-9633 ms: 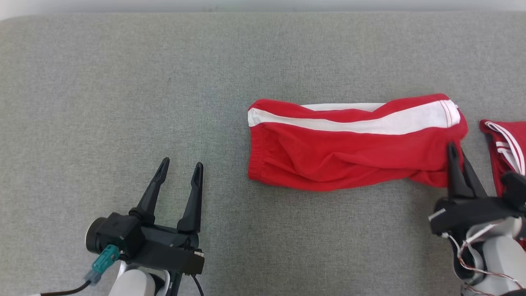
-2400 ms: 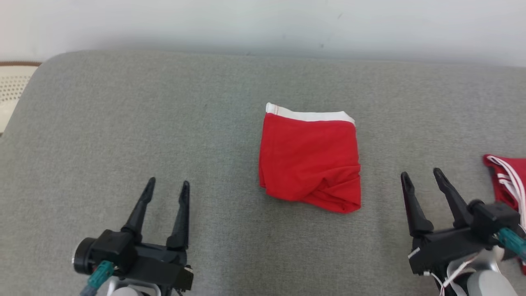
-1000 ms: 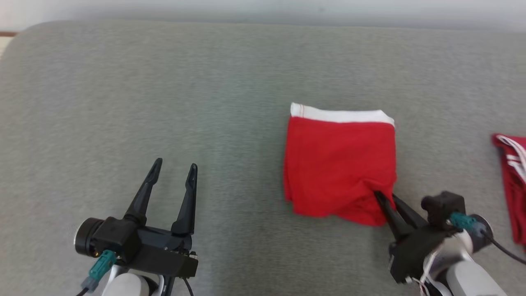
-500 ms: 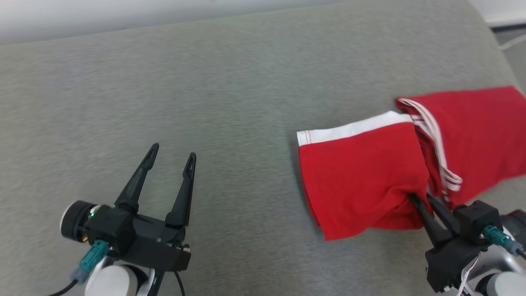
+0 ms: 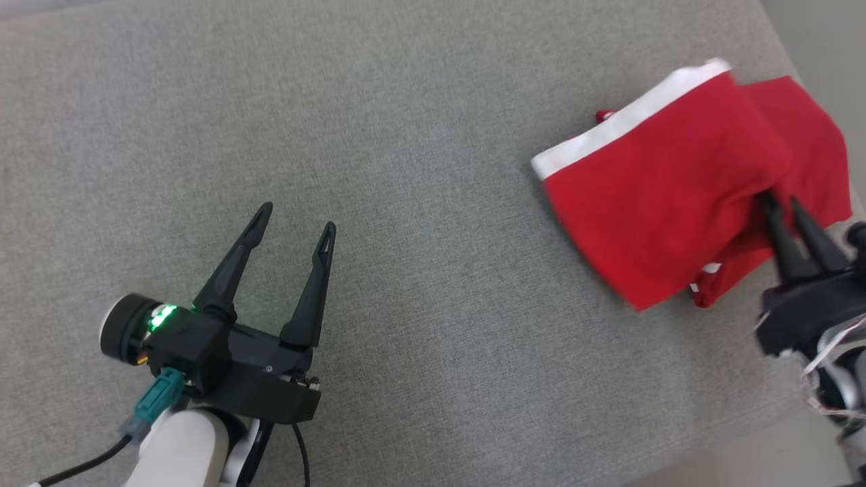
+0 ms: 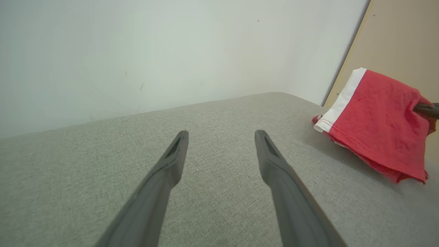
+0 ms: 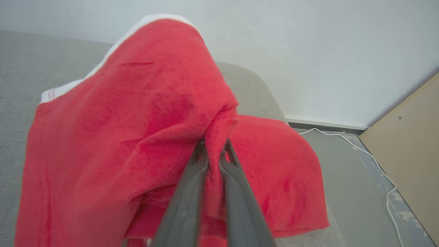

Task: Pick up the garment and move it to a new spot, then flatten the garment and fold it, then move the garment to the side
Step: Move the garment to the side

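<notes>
The folded red garment with a white band along its far edge hangs lifted at the right end of the grey cushion. My right gripper is shut on its near right corner, and in the right wrist view the two fingers pinch a fold of red cloth while the garment drapes to the left. Down at the lower left, my left gripper stands open over bare cushion, far from the garment; nothing is between its fingers.
A second red garment lies under and behind the held one, at the cushion's right end. The cushion's right edge drops to the floor. A white cable and a tan board are on the floor beyond.
The head camera has turned right. My right gripper, shut on the folded garment, has carried it rightwards and over the second red garment. The left gripper stays open.
</notes>
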You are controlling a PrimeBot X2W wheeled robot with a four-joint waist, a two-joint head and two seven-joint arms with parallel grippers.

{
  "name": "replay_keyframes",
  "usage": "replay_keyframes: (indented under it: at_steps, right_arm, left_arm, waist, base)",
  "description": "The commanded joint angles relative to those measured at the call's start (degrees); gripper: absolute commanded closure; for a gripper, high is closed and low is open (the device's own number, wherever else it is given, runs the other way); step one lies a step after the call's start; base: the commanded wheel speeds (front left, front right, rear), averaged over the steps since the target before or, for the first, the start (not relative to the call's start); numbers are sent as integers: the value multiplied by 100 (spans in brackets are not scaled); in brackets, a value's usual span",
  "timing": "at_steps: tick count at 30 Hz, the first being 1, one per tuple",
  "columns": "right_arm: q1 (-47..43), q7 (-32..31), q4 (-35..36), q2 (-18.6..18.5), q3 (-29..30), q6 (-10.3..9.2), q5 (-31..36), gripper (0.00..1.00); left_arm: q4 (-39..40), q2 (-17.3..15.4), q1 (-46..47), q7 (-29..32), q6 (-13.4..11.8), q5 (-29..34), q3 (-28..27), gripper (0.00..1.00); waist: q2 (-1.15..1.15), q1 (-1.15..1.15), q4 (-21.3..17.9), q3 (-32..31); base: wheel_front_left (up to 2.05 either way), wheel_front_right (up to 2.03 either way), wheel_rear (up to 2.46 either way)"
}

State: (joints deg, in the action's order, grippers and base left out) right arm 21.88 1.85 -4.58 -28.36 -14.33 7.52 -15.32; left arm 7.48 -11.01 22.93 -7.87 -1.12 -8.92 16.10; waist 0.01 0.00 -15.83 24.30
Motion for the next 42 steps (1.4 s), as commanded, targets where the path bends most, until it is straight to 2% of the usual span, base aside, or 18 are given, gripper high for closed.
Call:
replay_keyframes:
  at_steps: [1, 10, 17, 18, 19, 20, 25, 31, 36, 42]
  right_arm:
    - [164, 131, -231, -57, 130, -6, -73, 100]
    - [651, 560, -1605, -187, 524, -6, -453, 100]
    - [820, 779, -2301, -16, 527, -6, -806, 100]
    - [799, 812, -2360, -21, 500, -6, -810, 71]
    - [791, 857, -2413, -16, 532, -6, -886, 21]
    - [774, 885, -2467, 1, 568, -6, -946, 0]
    - [576, 933, -2653, -47, 781, -6, -1092, 0]
    - [-22, 939, -2510, -39, 1239, -6, -1176, 0]
    - [-589, 1047, -1816, 221, 1809, -6, -1033, 0]
    - [-1034, 988, -394, 987, 2325, -6, -475, 0]
  left_arm:
    - [8, -40, 91, -17, 2, -9, 9, 0]
    - [63, -37, 181, -35, -31, 34, 87, 0]
    - [37, -58, 193, -59, -37, -20, 107, 0]
    - [25, -61, 176, -70, -48, -26, 108, 0]
    - [11, -56, 158, -71, -45, -29, 117, 0]
    - [-7, -48, 138, -82, -52, -39, 125, 0]
    - [-81, -15, 90, -139, -72, -84, 162, 0]
    - [-222, 13, -5, -248, -98, -141, 168, 0]
    - [-286, 19, -203, -356, -217, -228, 47, 0]
    - [-276, 4, -471, -466, -412, -373, -182, 0]
  waist:
    - [-1, 0, 59, 188]
    - [-1, 0, 214, 345]
    - [-1, 0, 302, 355]
    - [-1, 0, 306, 342]
    - [-1, 0, 311, 328]
    - [-1, 0, 319, 303]
    - [-1, 0, 358, 167]
    - [-1, 0, 412, -136]
    - [-1, 0, 488, -441]
    - [-1, 0, 681, -777]
  base:
    - [0, 0, 0]
    - [0, 0, 0]
    - [0, 0, 0]
    - [0, 0, 0]
    - [0, 0, 0]
    - [0, 0, 0]
    - [0, 0, 0]
    - [0, 0, 0]
    - [0, 0, 0]
    - [0, 0, 0]
